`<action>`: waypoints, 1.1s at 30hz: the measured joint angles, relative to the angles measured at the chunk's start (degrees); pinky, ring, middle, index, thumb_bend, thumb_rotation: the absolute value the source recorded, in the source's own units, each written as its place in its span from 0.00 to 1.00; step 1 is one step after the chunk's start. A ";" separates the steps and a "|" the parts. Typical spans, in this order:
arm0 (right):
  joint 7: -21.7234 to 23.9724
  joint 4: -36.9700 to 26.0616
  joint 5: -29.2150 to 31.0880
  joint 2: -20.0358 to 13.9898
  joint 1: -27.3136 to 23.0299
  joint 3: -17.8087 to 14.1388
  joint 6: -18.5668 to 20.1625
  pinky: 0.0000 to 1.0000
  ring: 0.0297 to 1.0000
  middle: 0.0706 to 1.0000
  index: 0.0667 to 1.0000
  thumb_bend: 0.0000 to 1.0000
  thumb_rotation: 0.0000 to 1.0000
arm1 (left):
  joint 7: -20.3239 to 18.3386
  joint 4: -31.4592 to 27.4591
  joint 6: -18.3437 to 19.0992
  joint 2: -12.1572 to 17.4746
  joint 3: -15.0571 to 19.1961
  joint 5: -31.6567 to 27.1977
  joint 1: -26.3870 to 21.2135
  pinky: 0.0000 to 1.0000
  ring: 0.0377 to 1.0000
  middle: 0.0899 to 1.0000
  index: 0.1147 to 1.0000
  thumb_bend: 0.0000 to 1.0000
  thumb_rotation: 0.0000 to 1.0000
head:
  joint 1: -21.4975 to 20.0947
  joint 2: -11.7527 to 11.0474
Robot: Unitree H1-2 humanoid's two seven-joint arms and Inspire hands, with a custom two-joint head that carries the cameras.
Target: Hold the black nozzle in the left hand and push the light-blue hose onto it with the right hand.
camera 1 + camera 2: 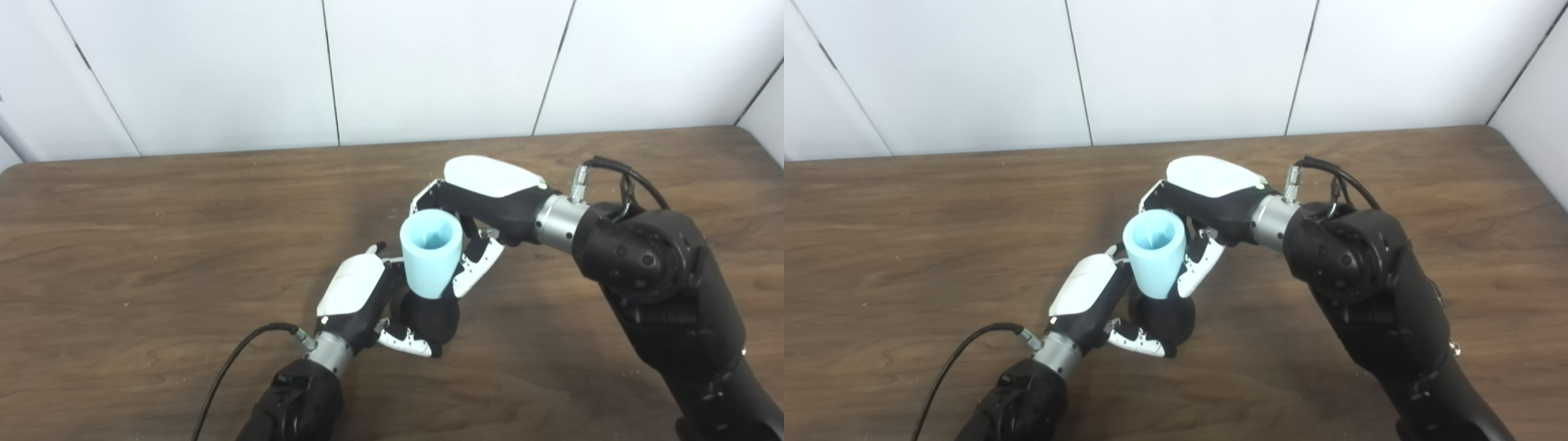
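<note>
The black nozzle (432,320) stands upright on the wooden table (153,245), near the middle front. My left hand (367,300) is shut on it, fingers wrapped around its rounded body. The light-blue hose (430,252), a short tapered tube with its wide open mouth facing up, sits directly on top of the nozzle (1160,318), its narrow end meeting it. My right hand (478,214) comes in from the right and is shut on the hose (1154,251), fingers curled behind and beside it. The joint between hose and nozzle is partly hidden by fingers.
A black cable (236,361) loops from my left wrist over the table's front left. My bulky right forearm (661,288) fills the right front. White wall panels (392,67) rise behind the table's far edge.
</note>
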 measured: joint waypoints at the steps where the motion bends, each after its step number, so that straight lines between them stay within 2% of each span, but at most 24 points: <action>1: -0.17 0.00 -0.01 -0.13 -0.04 0.25 -0.06 0.31 0.42 0.49 0.48 0.50 0.00 | 0.00 0.00 0.00 -0.01 0.01 0.00 0.00 1.00 0.70 0.43 0.43 0.52 0.00 | 0.00 0.00; 10: -2.41 0.19 0.89 -1.57 0.07 1.28 -1.41 0.31 0.42 0.49 0.48 0.50 0.00 | 0.00 0.00 0.12 -0.14 0.03 0.01 0.02 1.00 0.70 0.43 0.42 0.52 0.00 | 0.00 0.09; 25: -3.90 1.82 1.54 -1.96 1.79 1.42 -0.21 0.31 0.42 0.49 0.48 0.50 0.00 | -0.01 0.11 0.36 -0.57 0.06 0.43 0.06 1.00 0.70 0.43 0.42 0.52 0.00 | 0.18 0.26; 31: -3.98 1.42 0.29 -1.59 2.58 1.47 -0.04 0.30 0.42 0.49 0.53 0.49 0.00 | -0.03 0.12 0.38 -0.56 0.12 0.42 0.06 1.00 0.70 0.43 0.42 0.52 0.00 | -0.17 0.26; 32: -3.89 1.10 -0.11 -1.59 2.67 1.56 -0.03 0.38 0.41 0.49 0.52 0.50 0.00 | -0.04 0.12 0.38 -0.56 0.13 0.43 0.06 1.00 0.70 0.43 0.42 0.52 0.00 | -0.26 0.18; 33: -3.58 0.57 -0.80 -1.59 2.76 1.64 -0.01 0.50 0.55 0.60 0.61 0.69 0.01 | -0.04 0.12 0.38 -0.56 0.12 0.43 0.06 1.00 0.70 0.43 0.42 0.52 0.00 | -0.26 0.18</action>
